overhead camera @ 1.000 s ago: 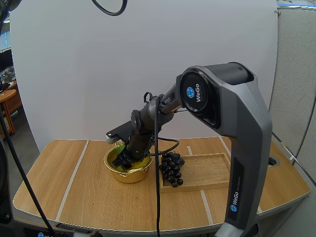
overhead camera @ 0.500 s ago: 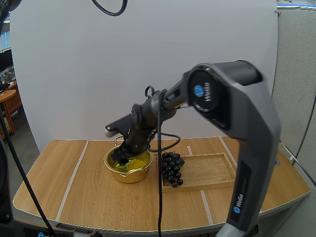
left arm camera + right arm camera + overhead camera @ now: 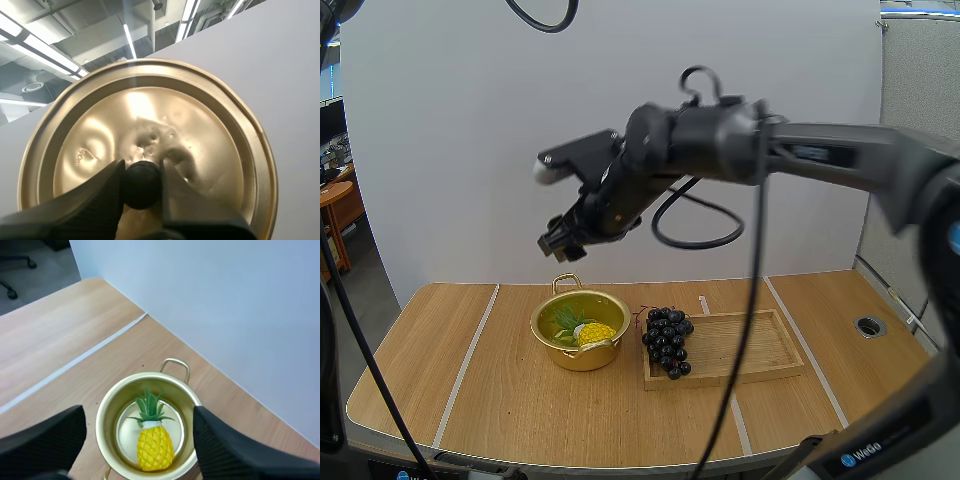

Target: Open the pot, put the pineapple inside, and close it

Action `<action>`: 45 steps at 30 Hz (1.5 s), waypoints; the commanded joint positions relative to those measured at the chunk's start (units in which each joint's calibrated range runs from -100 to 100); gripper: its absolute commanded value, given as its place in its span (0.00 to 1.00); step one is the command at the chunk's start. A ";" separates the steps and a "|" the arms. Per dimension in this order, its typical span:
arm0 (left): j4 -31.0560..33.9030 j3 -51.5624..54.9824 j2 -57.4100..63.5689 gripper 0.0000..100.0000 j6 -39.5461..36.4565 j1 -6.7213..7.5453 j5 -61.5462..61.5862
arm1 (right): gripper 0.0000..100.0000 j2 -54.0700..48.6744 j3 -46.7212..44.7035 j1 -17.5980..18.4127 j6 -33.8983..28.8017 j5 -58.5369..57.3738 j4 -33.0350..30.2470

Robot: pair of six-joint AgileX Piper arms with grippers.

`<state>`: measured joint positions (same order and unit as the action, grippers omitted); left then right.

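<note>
Down in the gold pot (image 3: 582, 357), at the middle of the table (image 3: 470, 380), the pineapple (image 3: 592, 333) lies on its side. Its long axis runs from the green crown at the far left to the yellow body at the near right, and it sits wholly below the rim. The pot is uncovered, with one loop handle on its far side and one on its near side. Straight above it, well apart, hangs the right gripper (image 3: 552, 243). Its two fingers are spread wide with nothing between them, and its wrist view looks down through the gap into the pot. The lid (image 3: 200, 130) is with the other arm. The left gripper (image 3: 141, 167) pinches the lid's black knob (image 3: 142, 192) between its fingertips, with the gold top face turned toward that arm's camera. From here I cannot tell where the lid stands relative to the pot. As I judge it, only the closing is left, so what matters is getting the lid above the pot. The right arm is nearer and hangs in that same space, so it would likely need to clear first. Just right of the pot, a bunch of dark grapes (image 3: 668, 342) rests on the left end of a wooden tray (image 3: 750, 345).
</note>
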<state>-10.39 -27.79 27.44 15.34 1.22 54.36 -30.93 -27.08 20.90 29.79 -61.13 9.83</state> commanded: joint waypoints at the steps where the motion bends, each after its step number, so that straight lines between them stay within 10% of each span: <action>1: 0.07 -0.50 0.47 0.00 -0.27 -0.04 -2.03 | 1.00 -5.84 0.41 0.03 -0.71 -4.16 0.18; 21: 0.07 -0.50 0.47 0.00 -0.27 -0.04 -2.03 | 1.00 -30.42 -6.17 0.03 -5.24 -20.03 -6.06; 28: 0.07 -0.50 0.47 0.00 -0.27 -0.04 -2.03 | 0.00 -38.36 -9.48 0.03 -5.24 -24.98 -4.03; 45: 0.07 -0.50 0.47 0.00 -0.27 -0.04 -2.03 | 0.00 -58.90 -18.74 0.03 -7.47 -29.87 -1.83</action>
<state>-10.39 -27.79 27.44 15.34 1.22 54.36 -87.45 -44.54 20.90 22.76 -90.79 7.72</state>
